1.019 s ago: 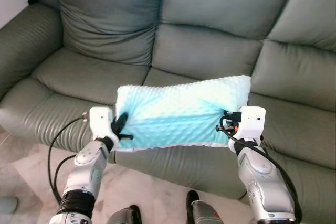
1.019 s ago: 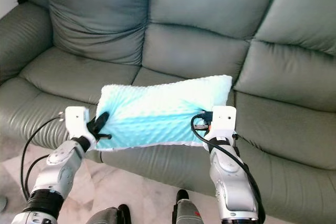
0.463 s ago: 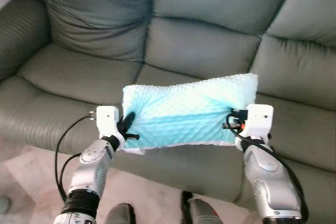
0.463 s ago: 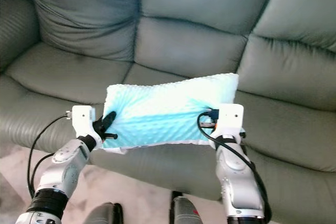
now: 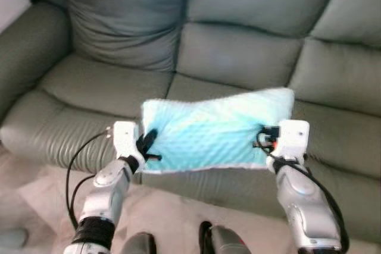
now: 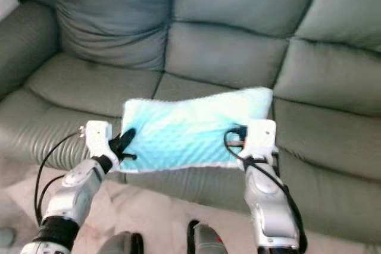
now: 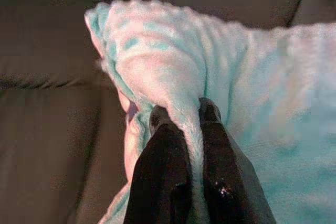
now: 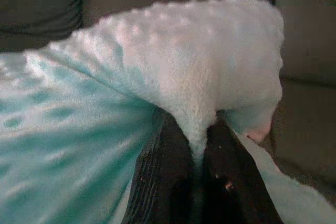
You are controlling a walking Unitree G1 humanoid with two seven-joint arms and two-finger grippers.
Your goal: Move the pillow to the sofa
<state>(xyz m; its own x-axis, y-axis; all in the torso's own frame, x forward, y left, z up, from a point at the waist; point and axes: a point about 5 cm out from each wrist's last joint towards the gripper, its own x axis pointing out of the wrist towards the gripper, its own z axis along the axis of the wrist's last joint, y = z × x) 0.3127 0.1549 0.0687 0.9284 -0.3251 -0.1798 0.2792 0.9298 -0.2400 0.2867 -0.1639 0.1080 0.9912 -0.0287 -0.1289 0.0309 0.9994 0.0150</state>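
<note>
Carried a touch lower and flatter than a second ago, with the whole view shifted by the walk. Pillow (image 5: 214,132), pale turquoise and dimpled, hanging in the air over the front edge of the sofa (image 5: 238,57) seat, not yet resting on it. Left gripper (image 7: 178,116) pinched tight on one short end, right gripper (image 8: 191,129) pinched tight on the other, plush bunched between each pair of fingers. Probably light, soft, sagging in the middle; ends or corners the best hold, the fleece giving little slip. Underside of the pillow hidden, right fingers covered by the wrist housing in the head views, head views blurred
</note>
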